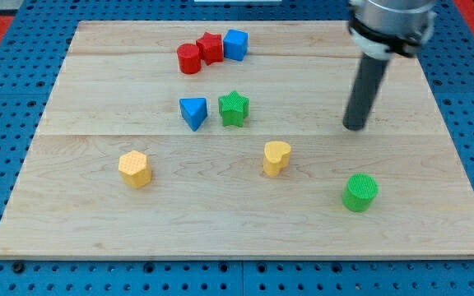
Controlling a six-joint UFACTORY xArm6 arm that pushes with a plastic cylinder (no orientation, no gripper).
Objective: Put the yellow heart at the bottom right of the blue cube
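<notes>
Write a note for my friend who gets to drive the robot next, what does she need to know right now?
My tip rests on the board, touching no block, up and to the view's right of the yellow heart.
The blue cube sits near the view's top, beside the red star and red cylinder.
Done: nothing yet; the heart lies well below the cube.
Left: push the heart up toward the view's top, to just below and right of the cube. The green star stands close to that path.
</notes>
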